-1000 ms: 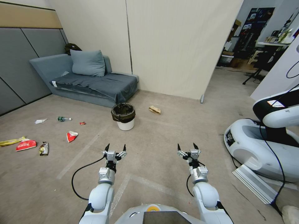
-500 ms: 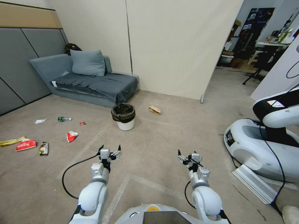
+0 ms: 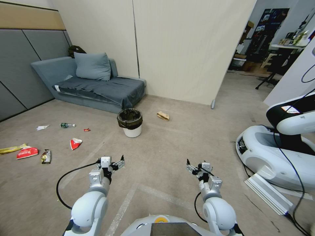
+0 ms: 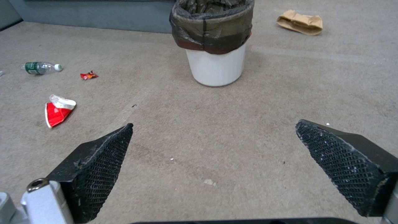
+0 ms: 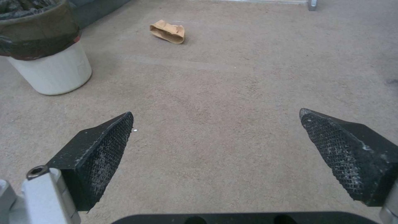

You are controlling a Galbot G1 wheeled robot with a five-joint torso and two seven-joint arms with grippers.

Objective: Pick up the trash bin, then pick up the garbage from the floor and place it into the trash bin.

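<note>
I am holding the left gripper (image 3: pixel 111 161) over bare floor, jaws spread wide and gripping nothing. The right gripper (image 3: pixel 196 165) is hanging level with it, jaws equally wide, also empty. The trash bin (image 3: pixel 130 122) is standing upright ahead of both, well apart, nearer the left gripper's line, in front of the sofa (image 3: pixel 92 83). The brown paper bag (image 3: pixel 163 115) is lying just right of the bin. The bottle (image 3: pixel 67 125), tissue (image 3: pixel 42 127) and snack wrappers (image 3: pixel 27 152) are lying scattered far left.
</note>
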